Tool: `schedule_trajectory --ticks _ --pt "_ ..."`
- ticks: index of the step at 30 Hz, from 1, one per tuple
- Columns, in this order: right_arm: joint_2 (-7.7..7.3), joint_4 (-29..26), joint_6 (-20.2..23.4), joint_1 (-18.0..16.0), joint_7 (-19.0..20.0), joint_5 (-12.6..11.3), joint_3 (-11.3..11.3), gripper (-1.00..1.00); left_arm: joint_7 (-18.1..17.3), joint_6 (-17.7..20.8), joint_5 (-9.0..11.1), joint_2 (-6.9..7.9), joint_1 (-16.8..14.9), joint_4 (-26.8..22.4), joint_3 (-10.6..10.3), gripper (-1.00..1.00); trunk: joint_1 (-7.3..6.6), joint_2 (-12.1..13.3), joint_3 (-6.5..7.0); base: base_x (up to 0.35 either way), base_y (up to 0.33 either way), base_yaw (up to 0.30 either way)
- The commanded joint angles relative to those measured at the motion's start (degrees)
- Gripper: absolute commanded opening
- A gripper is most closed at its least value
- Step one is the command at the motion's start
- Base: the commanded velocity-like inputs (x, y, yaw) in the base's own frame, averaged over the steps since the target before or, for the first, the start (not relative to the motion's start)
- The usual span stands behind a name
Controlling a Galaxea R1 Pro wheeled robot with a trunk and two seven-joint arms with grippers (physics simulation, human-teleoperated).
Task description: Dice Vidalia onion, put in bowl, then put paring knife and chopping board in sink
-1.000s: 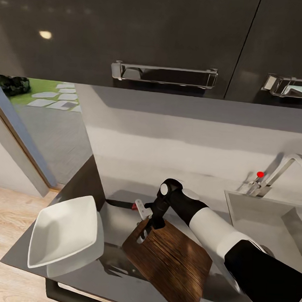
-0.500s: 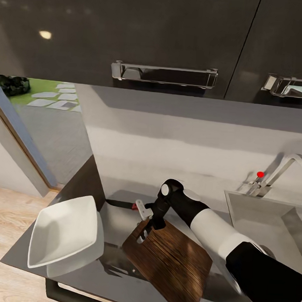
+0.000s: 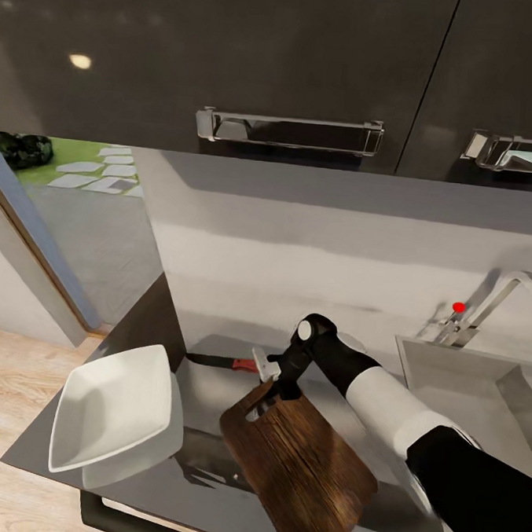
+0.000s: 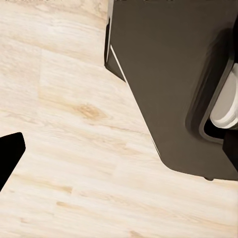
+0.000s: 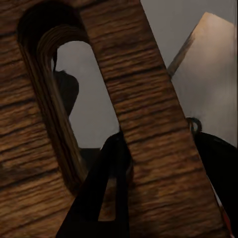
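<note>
While the white bowl (image 3: 115,414) sits at the left end of the steel countertop (image 3: 203,396), the right gripper (image 3: 278,389) clamps the handle-slot end of the chopping board (image 3: 297,457), that end tilted off the surface. The red-handled paring knife (image 3: 225,363) lies just behind, between bowl and board. The sink (image 3: 467,381) and its tap (image 3: 484,307) stand to the right. Dark wall cabinets (image 3: 231,59) hang overhead.

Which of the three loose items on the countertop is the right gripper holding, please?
The chopping board: the right gripper grips its handle-slot end, lifting it. The paring knife lies untouched behind it, and the bowl sits apart near the counter's end.
</note>
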Motion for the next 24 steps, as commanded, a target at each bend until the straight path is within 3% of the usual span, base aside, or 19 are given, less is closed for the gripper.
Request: schedule_trajectory --ticks 1,10,18,22,23,24 --pt "-0.54 1.00 0.83 -0.02 0.28 0.66 -0.01 -1.00 -0.03 -0.31 0.37 0.00 -0.02 0.10 -0.05 1.00 0.05 -0.07 -0.10 0.000 0.000 0.000" --pt "-1.66 -0.95 3.90 -0.04 1.43 0.67 -3.66 -1.00 -0.11 -0.31 0.29 0.00 -0.04 0.10 -0.06 1.00 0.05 -0.07 -0.10 0.000 0.000 0.000" --pt "-2.94 -2.23 7.60 -0.06 1.63 0.67 -4.56 -1.00 -0.12 -0.38 0.28 0.00 -0.04 0.10 -0.06 1.00 0.05 -0.07 -0.10 0.000 0.000 0.000" --pt "-3.73 -2.70 10.00 -0.05 1.64 0.67 -8.09 -1.00 -0.13 -0.34 0.28 0.00 -0.02 0.10 -0.06 1.00 0.05 -0.07 -0.10 0.000 0.000 0.000" --pt "-7.79 -2.80 10.43 -0.04 1.29 0.85 -12.48 -1.00 -0.19 -0.38 0.19 -0.09 -0.01 -0.88 0.20 1.00 0.05 -0.07 -0.10 0.000 0.000 0.000" --pt "-8.22 -2.80 10.45 -0.05 1.26 0.85 -12.50 -1.00 -0.20 -0.35 0.19 -0.09 -0.02 -1.10 0.21 1.00 0.05 -0.07 -0.10 0.000 0.000 0.000"
